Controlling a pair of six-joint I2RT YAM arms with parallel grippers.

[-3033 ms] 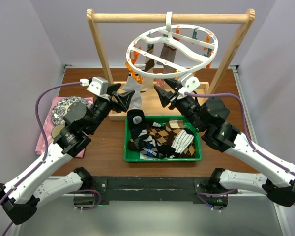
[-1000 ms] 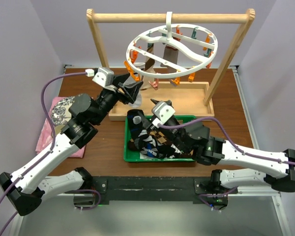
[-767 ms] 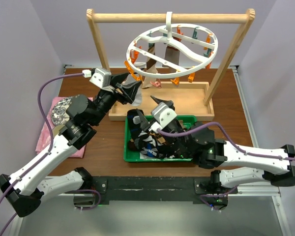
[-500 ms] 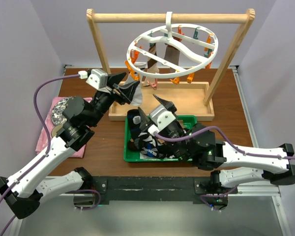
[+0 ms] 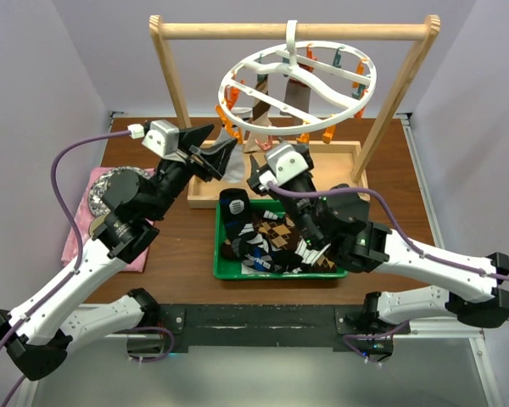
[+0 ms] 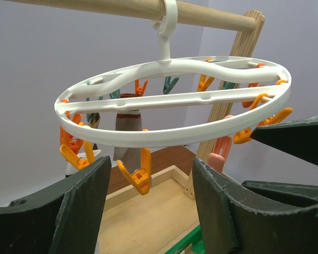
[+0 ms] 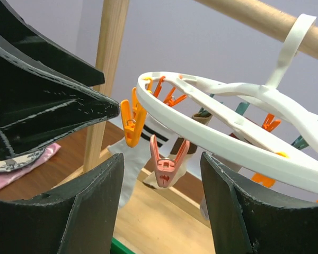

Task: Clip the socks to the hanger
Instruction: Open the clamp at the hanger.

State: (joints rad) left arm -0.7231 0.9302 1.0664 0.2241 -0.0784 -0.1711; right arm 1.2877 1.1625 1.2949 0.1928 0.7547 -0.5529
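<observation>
The hanger [image 5: 295, 78], a white ring with orange and teal pegs, hangs by its hook from the wooden bar. A few socks hang from it, a brown-beige one [image 5: 259, 108] and a white black-striped one [image 7: 143, 151]. More socks [image 5: 276, 237] lie in the green tray [image 5: 280, 273]. My left gripper [image 5: 223, 137] is open and empty under the ring's left rim, with an orange peg [image 6: 138, 172] between its fingers in the left wrist view. My right gripper [image 5: 256, 174] is open and empty just right of it, with a salmon peg [image 7: 169, 164] between its fingers.
The light wooden frame [image 5: 293, 31] with its base tray [image 5: 322, 174] stands behind the green tray. A pink cloth [image 5: 78, 233] with round patterned pieces lies at the left. The two grippers are close together; the left fingers [image 7: 47, 106] fill the right wrist view's upper left.
My right gripper has risen slightly, empty, up toward the ring's left rim. My left gripper has shifted slightly left and up, still open.
</observation>
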